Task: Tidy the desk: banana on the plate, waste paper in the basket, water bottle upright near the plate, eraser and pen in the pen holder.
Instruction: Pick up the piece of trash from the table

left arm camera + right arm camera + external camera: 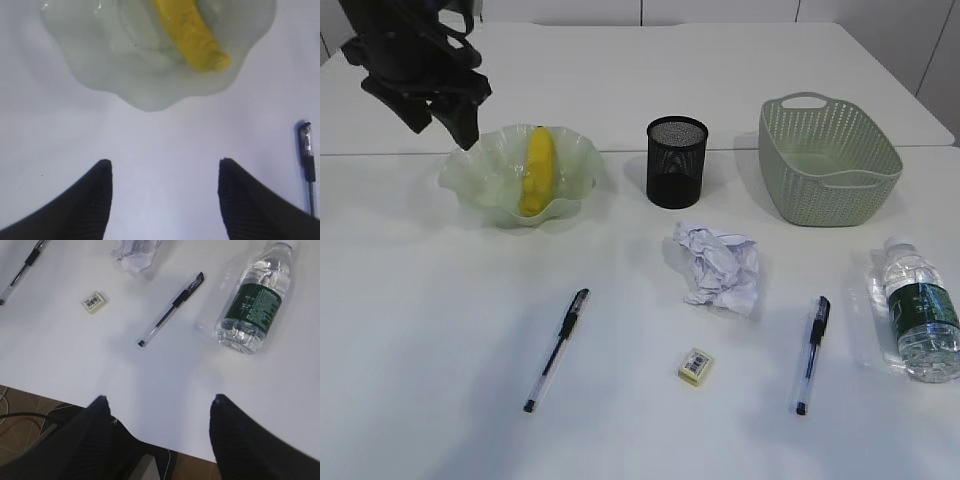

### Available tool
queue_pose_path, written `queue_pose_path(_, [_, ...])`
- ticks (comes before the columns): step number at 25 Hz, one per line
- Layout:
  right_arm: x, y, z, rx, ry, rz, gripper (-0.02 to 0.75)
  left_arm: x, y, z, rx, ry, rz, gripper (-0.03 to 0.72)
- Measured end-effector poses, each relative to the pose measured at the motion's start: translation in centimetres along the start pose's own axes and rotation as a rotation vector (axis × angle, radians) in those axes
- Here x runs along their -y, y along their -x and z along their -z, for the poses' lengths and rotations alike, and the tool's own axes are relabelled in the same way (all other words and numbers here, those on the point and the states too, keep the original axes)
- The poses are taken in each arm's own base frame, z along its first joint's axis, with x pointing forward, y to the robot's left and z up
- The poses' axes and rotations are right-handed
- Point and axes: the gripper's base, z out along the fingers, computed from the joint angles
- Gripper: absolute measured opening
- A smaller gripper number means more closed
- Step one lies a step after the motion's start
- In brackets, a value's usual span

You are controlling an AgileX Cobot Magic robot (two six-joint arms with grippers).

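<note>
Toward the desk (640, 90) far-left corner, banana (537, 170) lies in plate (470, 180), left gripper (165, 175) hovering beside, spread and empty; right gripper (157, 412) likewise agape over the near edge.

The setting looks like a lab or test room staged as an office desk. The surface (440, 330) is a large plain white tabletop with a seam across it, backed by bare white wall panels, with no decoration in sight. A black robot arm (415, 70) hangs over its far left corner. Spread neatly apart on it are desk items: a black mesh pen holder (676, 162), two pens (556, 350) (811, 353), an eraser (695, 366) and a crumpled waste paper (718, 265). In the right wrist view, brown flooring and loose cables (22, 422) show past the surface's near edge.
</note>
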Motion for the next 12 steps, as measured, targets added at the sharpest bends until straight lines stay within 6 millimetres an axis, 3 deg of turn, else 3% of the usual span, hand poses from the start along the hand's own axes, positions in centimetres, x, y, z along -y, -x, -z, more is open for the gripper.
queue_pose_path(5, [0.0,-0.1,0.0,-0.013,0.002,0.000,0.461,0.0,-0.8,2.3,0.030,0.000,0.007,0.475])
queue_pose_path(12, [0.0,-0.1,0.0,-0.015,0.002,0.000,0.462,0.3,-4.4,3.6,-0.029,-0.002,0.035,0.475])
